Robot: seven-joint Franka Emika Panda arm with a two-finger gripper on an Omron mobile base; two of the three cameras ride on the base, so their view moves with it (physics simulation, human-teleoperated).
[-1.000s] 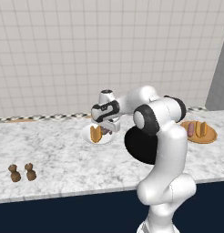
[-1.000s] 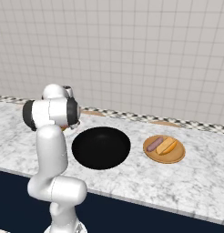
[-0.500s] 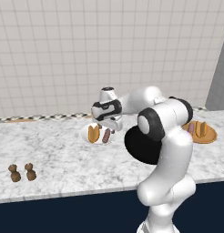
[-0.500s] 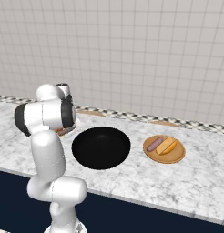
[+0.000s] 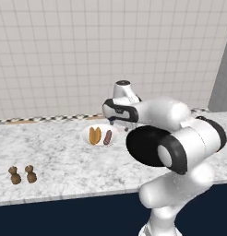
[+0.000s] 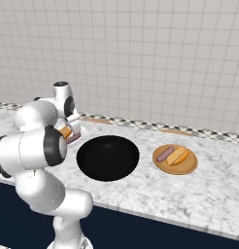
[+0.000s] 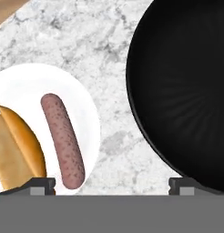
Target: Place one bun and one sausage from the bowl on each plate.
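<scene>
Hand view: pinkish sausage (image 7: 63,141) beside golden bun (image 7: 16,150); white plate (image 7: 27,82).

1. Two buns: one bun (image 5: 94,135) on the white plate (image 5: 86,132), another bun (image 6: 178,156) on the orange-tan plate (image 6: 188,168).
2. Two sausages: one sausage (image 5: 107,137) beside the first bun, another sausage (image 6: 164,154) on the orange-tan plate.
3. Two plates, well apart on the worktop (image 6: 213,189).
4. One black bowl (image 6: 108,157) between them.
5. Two dark brown shakers (image 5: 22,174) near the worktop's front edge.
</scene>
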